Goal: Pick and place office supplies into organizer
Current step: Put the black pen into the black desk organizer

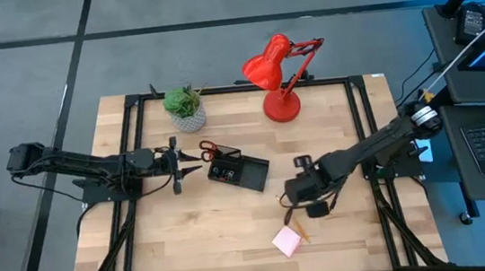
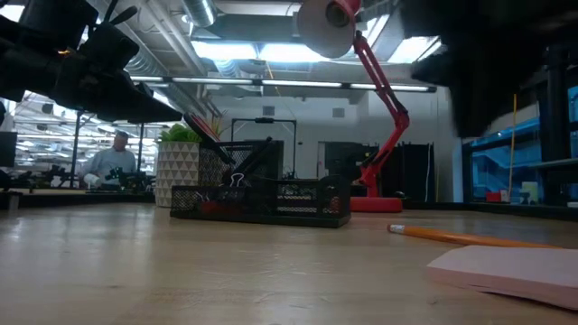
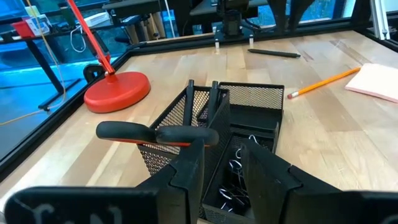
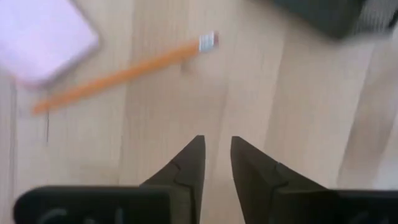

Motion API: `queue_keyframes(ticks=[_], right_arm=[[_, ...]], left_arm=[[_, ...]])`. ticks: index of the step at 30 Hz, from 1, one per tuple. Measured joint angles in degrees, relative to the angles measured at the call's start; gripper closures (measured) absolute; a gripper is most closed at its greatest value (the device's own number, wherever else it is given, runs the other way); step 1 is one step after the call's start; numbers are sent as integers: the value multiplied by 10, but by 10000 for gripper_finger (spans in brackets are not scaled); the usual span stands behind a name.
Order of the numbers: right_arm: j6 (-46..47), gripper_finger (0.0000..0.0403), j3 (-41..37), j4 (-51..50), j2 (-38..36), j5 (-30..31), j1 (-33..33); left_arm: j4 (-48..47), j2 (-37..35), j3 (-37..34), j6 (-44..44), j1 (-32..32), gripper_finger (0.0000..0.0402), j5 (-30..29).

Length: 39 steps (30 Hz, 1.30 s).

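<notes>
So the right gripper (image 4: 216,163) is hanging over bare wood with its two dark fingers slightly parted, gripping nothing, just short of the orange wooden pencil (image 4: 118,74), which is lying beside the pink sticky-note pad (image 1: 287,241), well apart from the black mesh organizer tray (image 1: 239,170). Looks like it's lining up the pencil pick; next it needs to centre over the shaft and drop. The left gripper (image 3: 221,163) is waiting right at the tray, jaws parted around nothing, just by the red-handled scissors (image 1: 210,149).

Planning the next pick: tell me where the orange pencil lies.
In the high view, the orange wooden pencil lies on the table's near right part, beside the pink sticky-note pad, just below the right hand.
</notes>
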Motion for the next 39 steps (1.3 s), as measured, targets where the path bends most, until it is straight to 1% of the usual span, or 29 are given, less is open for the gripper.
queue_keyframes(ticks=[3,5,9,13,16,20,23,30,39], right_arm=[[27,322,0,-58,-8,1,21],[26,322,0,-88,-10,2,38],[-15,322,0,-149,-10,0,64],[-35,322,0,-167,-10,-6,95],[-79,322,0,-166,-10,-10,121],[-77,322,-17,-162,-9,-8,143],[-79,322,-40,-131,-9,-9,155],[-119,322,-98,-39,-9,-18,164],[-114,322,-110,-16,-9,-18,164]], left_arm=[[0,0,0,0,0,302,0],[0,0,0,0,0,302,0],[0,0,0,0,0,302,0],[0,0,0,0,0,302,0],[0,0,0,0,0,302,0],[0,0,0,0,0,302,0],[0,0,0,0,0,302,0],[0,0,0,0,0,302,0],[0,0,0,-1,0,302,0]])
